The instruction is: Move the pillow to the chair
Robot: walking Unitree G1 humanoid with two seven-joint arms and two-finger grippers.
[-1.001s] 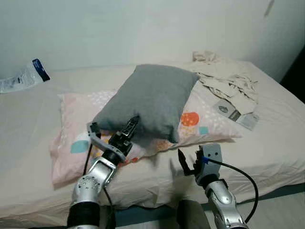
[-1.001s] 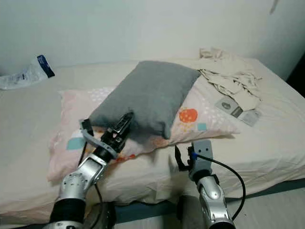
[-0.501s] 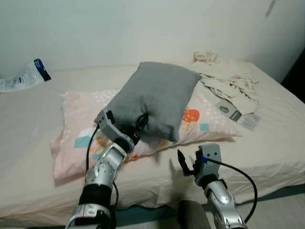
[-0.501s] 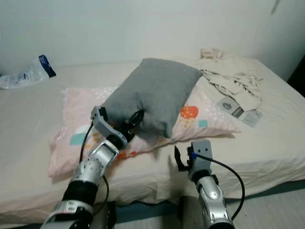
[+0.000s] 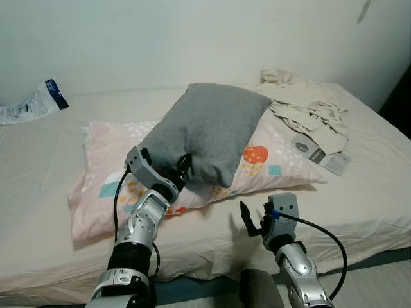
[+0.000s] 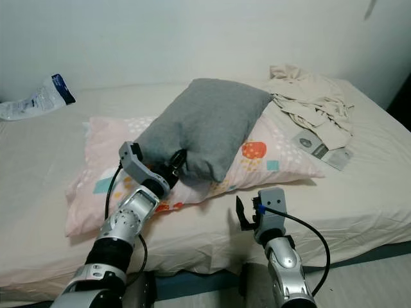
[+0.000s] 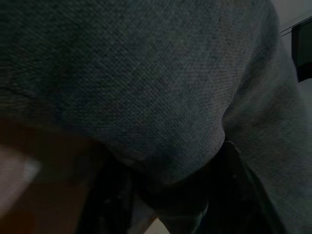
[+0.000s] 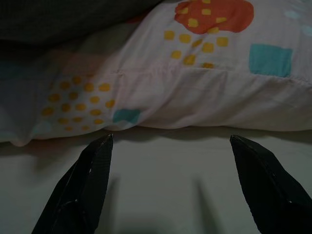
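Grey woven pillow point(image 5: 209, 125) pinched by left gripper point(image 5: 182, 168), puckered corner

Dim, soft room light; wrist views dark.

wall point(image 5: 192, 38): plain pale, bare
bed point(image 5: 38, 160): cream sheet (a bit wrinkled)
floor point(image 5: 379, 282): grey strip near the bed
light: dim

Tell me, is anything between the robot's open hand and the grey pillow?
Judging by the views, nothing blocks the right gripper; only bare sheet and the edge of the pink pillow beneath the grey pillow. The left gripper already grips it.
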